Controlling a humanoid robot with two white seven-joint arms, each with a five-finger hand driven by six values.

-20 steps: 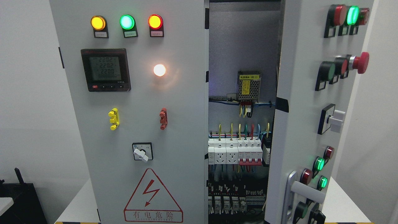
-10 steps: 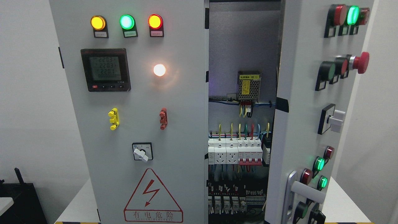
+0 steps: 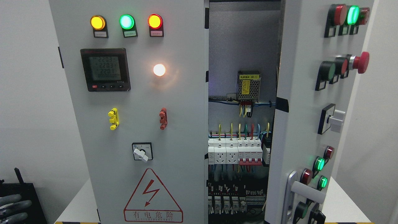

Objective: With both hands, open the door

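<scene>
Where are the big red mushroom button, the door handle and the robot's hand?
Red mushroom button (image 3: 362, 62), head view: its red cap.
Door handle (image 3: 307, 191), head view: its white bar.
Left hand (image 3: 14, 209), head view: a grey finger.

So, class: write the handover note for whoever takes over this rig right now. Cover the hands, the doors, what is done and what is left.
Left hand: grey fingers at the lower left edge, spread, holding nothing, well clear of the cabinet.
Right hand: not in view.
Right door: swung ajar, wiring visible; its handle is free.
Left door: appears shut.
Left to do: open the left door, widen the right one.
</scene>
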